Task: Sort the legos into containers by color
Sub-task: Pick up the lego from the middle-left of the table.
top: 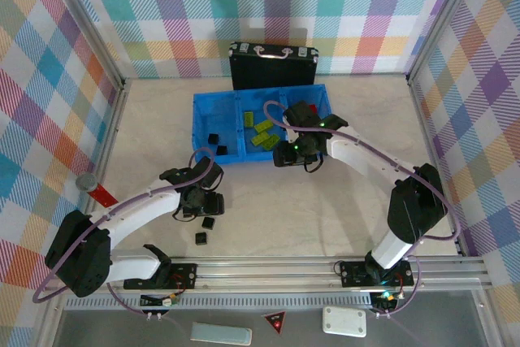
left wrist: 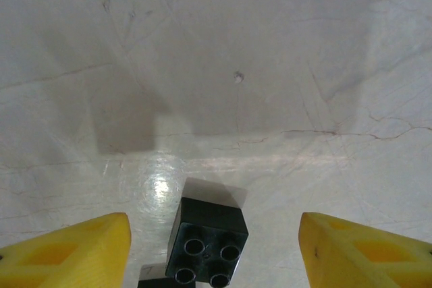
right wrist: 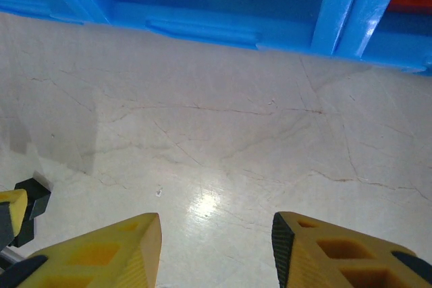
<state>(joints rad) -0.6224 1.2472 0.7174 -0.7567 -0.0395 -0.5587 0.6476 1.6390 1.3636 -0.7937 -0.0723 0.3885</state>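
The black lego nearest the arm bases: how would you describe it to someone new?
Below the blue tray in the top view, find the left gripper. Two black legos lie just below it. The one meant is the lower, nearest the metal rail; its twin sits closer to the gripper.

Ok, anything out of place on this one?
A black brick and a second one lie on the table, outside the blue tray, near the left gripper. Otherwise nothing stands out.
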